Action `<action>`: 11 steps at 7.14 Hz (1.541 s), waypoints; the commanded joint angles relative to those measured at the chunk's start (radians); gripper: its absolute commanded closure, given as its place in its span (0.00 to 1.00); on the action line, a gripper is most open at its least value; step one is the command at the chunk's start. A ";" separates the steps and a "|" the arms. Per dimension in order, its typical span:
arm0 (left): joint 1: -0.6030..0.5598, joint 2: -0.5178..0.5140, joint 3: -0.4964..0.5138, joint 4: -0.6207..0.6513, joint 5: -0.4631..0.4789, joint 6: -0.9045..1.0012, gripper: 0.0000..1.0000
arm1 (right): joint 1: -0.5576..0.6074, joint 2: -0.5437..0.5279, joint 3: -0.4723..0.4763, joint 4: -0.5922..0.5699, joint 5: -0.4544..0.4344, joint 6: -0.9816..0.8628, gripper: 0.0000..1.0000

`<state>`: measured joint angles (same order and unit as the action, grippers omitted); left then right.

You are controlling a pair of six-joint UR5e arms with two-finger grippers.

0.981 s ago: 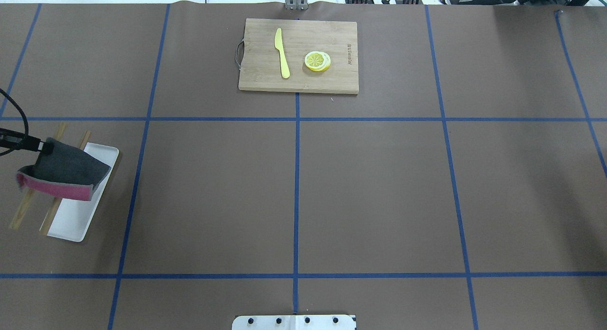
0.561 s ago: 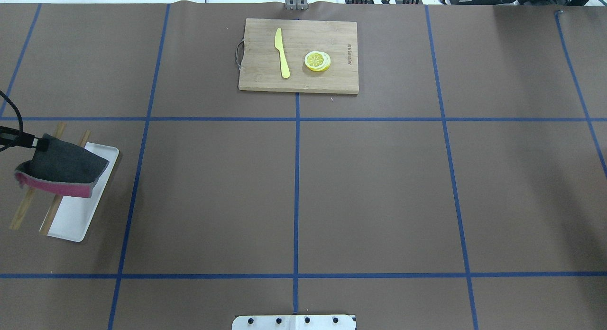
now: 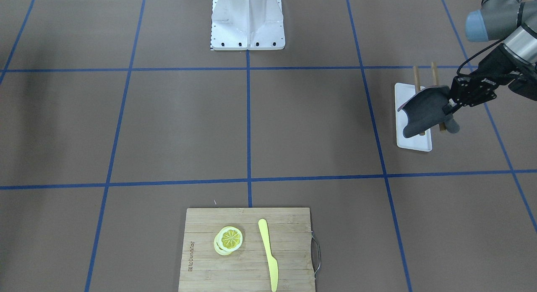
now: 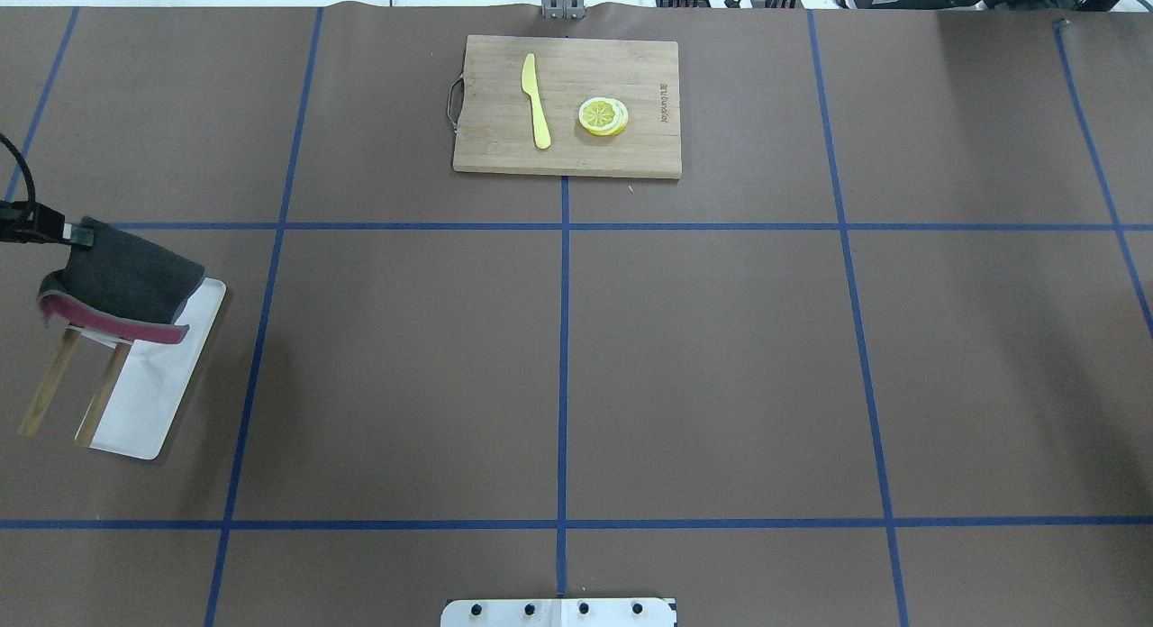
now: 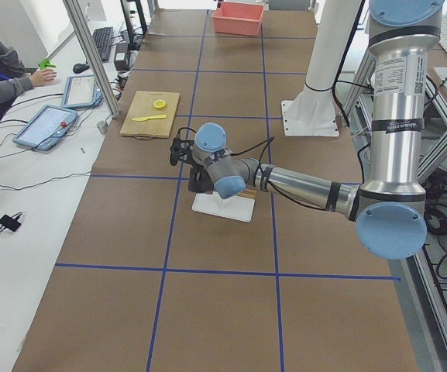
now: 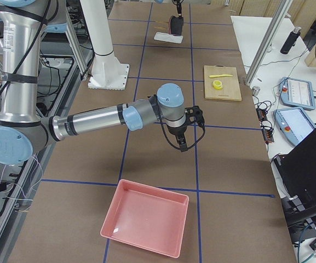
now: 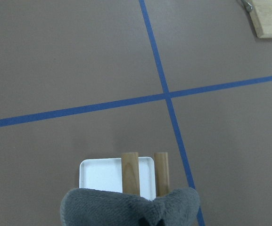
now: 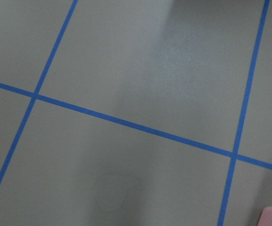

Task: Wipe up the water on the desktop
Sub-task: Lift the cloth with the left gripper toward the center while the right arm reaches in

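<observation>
The desktop (image 4: 703, 357) is a brown tabletop with a blue tape grid; I see no water on it. My left gripper (image 4: 77, 235) is at the far left edge, shut on a grey cloth with a pink underside (image 4: 122, 280). The cloth hangs above the far end of a white tray (image 4: 149, 402) and also shows in the front-facing view (image 3: 423, 111) and the left wrist view (image 7: 126, 209). My right gripper (image 6: 182, 147) shows only in the exterior right view, above the tabletop; I cannot tell whether it is open or shut.
Two wooden bars (image 4: 45, 393) run lengthwise over the tray. A bamboo cutting board (image 4: 495, 149) at the far middle carries a yellow knife (image 4: 536, 104) and lemon slices (image 4: 602, 116). A pink bin (image 6: 147, 216) stands at the right end of the table.
My left gripper has carried the cloth toward the table's far side, uncovering the near part of the tray and the bars. My right gripper has moved a little; nothing else has moved.
</observation>
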<state>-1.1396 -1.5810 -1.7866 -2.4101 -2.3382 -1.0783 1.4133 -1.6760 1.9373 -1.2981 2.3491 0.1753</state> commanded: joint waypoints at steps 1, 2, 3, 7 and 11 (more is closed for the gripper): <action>0.009 -0.132 0.000 0.000 0.078 -0.300 1.00 | -0.113 0.094 -0.003 0.132 -0.005 0.128 0.00; 0.014 -0.183 -0.002 0.000 0.082 -0.413 1.00 | -0.178 0.166 -0.011 0.134 -0.011 0.144 0.00; 0.020 -0.229 -0.004 0.000 0.082 -0.504 1.00 | -0.222 0.249 -0.026 0.134 -0.020 0.144 0.00; 0.167 -0.385 -0.007 0.000 0.241 -0.823 1.00 | -0.402 0.402 -0.017 0.137 -0.176 0.180 0.01; 0.179 -0.378 -0.020 0.000 0.255 -0.828 1.00 | -0.520 0.435 -0.015 0.138 -0.241 0.173 0.01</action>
<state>-0.9617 -1.9595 -1.8015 -2.4099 -2.0871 -1.9043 0.9276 -1.2563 1.9236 -1.1599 2.1396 0.3484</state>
